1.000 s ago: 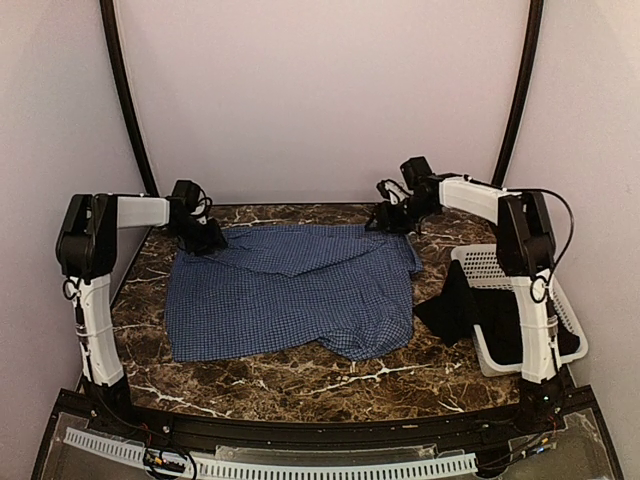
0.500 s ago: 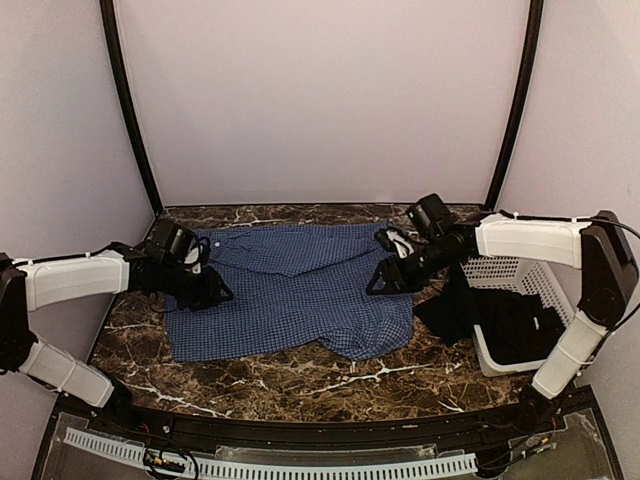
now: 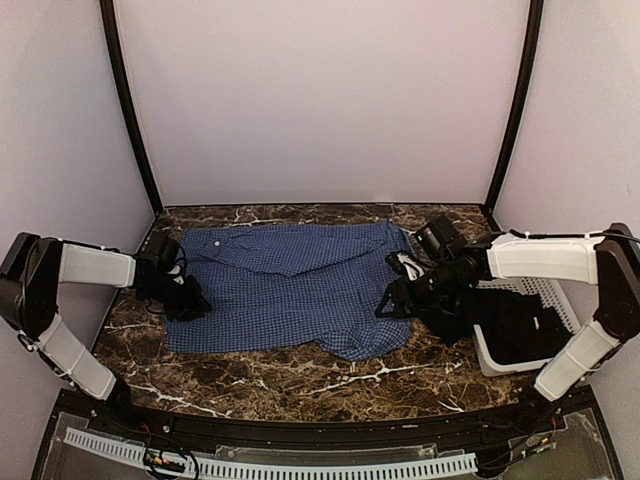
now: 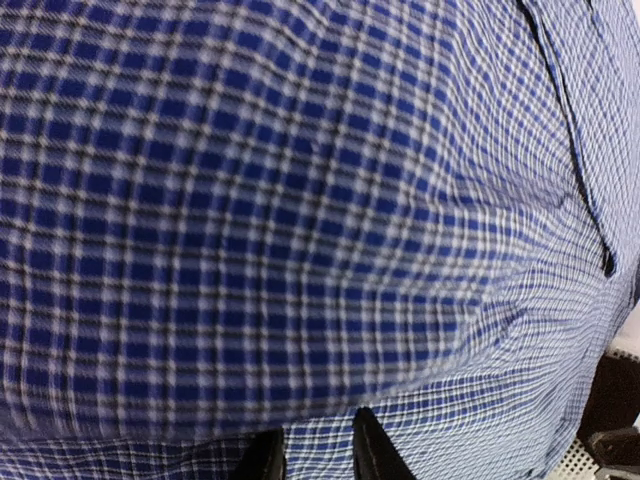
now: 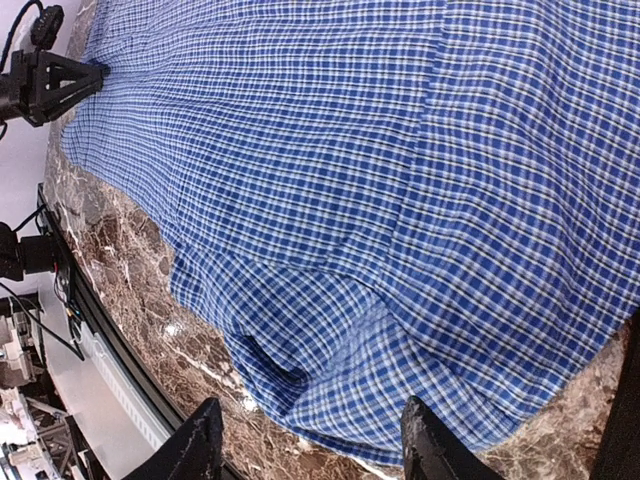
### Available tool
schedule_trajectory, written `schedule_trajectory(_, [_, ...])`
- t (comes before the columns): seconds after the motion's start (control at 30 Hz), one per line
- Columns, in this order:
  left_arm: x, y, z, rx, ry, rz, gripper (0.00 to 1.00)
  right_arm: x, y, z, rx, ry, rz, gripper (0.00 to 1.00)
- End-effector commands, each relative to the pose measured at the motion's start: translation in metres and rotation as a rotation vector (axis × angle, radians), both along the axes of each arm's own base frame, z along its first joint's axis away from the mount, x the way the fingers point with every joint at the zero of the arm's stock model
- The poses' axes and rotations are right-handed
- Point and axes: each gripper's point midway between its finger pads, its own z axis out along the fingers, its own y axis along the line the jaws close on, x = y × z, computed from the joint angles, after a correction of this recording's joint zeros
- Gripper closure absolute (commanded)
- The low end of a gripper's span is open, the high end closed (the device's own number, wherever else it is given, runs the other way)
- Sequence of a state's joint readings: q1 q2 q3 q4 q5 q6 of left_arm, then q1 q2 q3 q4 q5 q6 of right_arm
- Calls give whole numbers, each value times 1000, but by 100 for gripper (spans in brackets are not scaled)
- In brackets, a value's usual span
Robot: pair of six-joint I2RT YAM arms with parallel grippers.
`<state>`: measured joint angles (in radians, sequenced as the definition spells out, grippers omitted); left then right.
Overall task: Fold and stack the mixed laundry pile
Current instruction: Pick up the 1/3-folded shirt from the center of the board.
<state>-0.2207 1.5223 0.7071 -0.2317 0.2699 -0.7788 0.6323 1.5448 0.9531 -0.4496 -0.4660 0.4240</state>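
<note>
Where the shirt's left edge meets the marble, your left gripper [image 3: 190,300] sits low on the cloth. Its fingers are close together with check fabric showing in the slit, but you cannot tell whether they clamp it. One blue-and-white checked shirt [image 3: 290,285] lies spread flat mid-table. The marble table [image 3: 300,375] is bare in a broad band along the shirt's near edge, with a thinner strip behind. Your right gripper [image 3: 395,300] hangs over the shirt's right hem, fingers wide apart, gripping nothing. One black garment [image 3: 500,325] fills the single white basket [image 3: 555,295] at far right, spilling over its left rim. Two garments, two arms — pale plain walls close in on three sides.
</note>
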Motion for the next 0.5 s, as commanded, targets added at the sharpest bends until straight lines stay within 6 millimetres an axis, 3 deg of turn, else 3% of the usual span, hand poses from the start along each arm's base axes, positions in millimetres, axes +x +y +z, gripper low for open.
schedule_trajectory(0.0, [10, 25, -18, -6, 45, 66, 78, -9, -9, 4, 8, 26, -78, 43])
schedule_trajectory(0.13, [21, 30, -17, -8, 31, 71, 77, -22, -22, -1, 4, 64, -152, 45])
schedule_trajectory(0.2, [26, 33, -4, 2, -13, 69, 74, -28, -26, -5, 16, 82, -179, 47])
schedule_trajectory(0.3, [27, 32, 35, -21, -132, 79, 70, -37, -28, -14, 28, 111, -197, 53])
schedule_trajectory(0.4, [16, 35, 74, -29, -232, 93, 66, -45, -25, -27, 24, 144, -200, 55])
schedule_trajectory(0.47, [0, 39, 83, -23, -225, 109, 64, -48, -21, -34, 34, 164, -200, 55])
